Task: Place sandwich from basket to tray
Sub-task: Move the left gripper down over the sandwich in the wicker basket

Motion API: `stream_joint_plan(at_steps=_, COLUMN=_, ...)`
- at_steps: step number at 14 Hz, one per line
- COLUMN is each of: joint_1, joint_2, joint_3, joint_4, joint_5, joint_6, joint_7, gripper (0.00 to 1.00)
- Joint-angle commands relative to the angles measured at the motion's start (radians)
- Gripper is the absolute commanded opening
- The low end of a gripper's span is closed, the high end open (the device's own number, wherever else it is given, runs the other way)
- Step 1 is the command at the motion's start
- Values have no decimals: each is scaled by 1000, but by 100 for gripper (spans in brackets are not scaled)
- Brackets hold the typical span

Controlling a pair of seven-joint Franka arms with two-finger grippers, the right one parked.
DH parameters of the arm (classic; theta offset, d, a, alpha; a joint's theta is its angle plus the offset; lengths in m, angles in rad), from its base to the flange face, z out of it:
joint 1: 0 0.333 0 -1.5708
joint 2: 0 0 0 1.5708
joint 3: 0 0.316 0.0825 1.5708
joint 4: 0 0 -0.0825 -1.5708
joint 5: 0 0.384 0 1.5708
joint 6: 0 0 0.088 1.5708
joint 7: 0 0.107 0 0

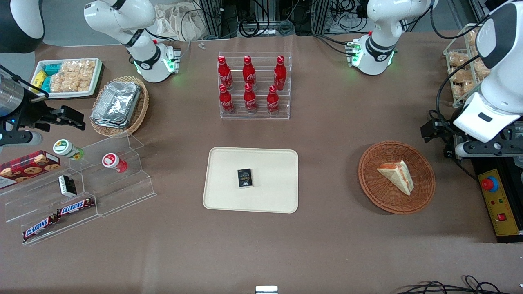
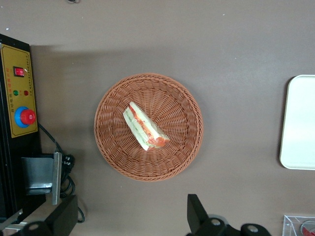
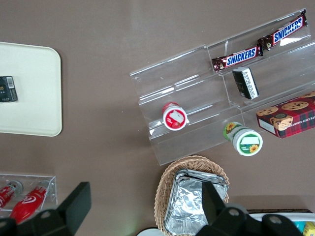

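Observation:
The sandwich, a pale wrapped wedge with red and green filling at its edge, lies in the round reddish-brown wicker basket. It also shows in the left wrist view, in the middle of the basket. The cream-beige tray lies mid-table with a small black packet on it; its edge shows in the left wrist view. My left gripper hangs above the table beside the basket, toward the working arm's end. It shows in the left wrist view, open and empty, clear of the basket rim.
A yellow-and-black control box with a red button lies beside the basket. A clear rack of red cola bottles stands farther from the camera than the tray. Toward the parked arm's end are a clear stepped shelf with snacks and a tan basket of foil trays.

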Motion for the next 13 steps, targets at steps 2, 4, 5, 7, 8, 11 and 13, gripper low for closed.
stream_joint_plan(at_steps=2, joint_1=-1, joint_2=31, joint_3=-10, joint_4=22, joint_5=5, joint_6=-25, joint_7=-35, gripper=100)
stream_joint_plan(at_steps=4, joint_1=3, joint_2=48, joint_3=-9, joint_4=17, joint_5=6, joint_6=-24, joint_7=-49, gripper=100)
stream_joint_plan(at_steps=5, joint_1=11, joint_2=48, joint_3=-3, joint_4=-9, joint_5=-7, joint_6=-21, joint_7=-107, gripper=100)
stream_joint_plan(at_steps=7, joint_1=37, joint_2=36, joint_3=5, joint_4=-114, joint_5=-8, joint_6=90, joint_7=-254, gripper=100)
stream_joint_plan(at_steps=8, joint_1=40, joint_2=18, joint_3=10, joint_4=-192, joint_5=-8, joint_6=172, joint_7=-300, gripper=100)
stream_joint_plan(at_steps=11, joint_1=37, joint_2=21, joint_3=48, joint_4=-328, joint_5=-5, joint_6=344, joint_7=-632, gripper=100)
stream_joint_plan(at_steps=13, joint_1=37, joint_2=76, joint_3=49, joint_4=-378, joint_5=25, joint_6=415, joint_7=-702, gripper=100)
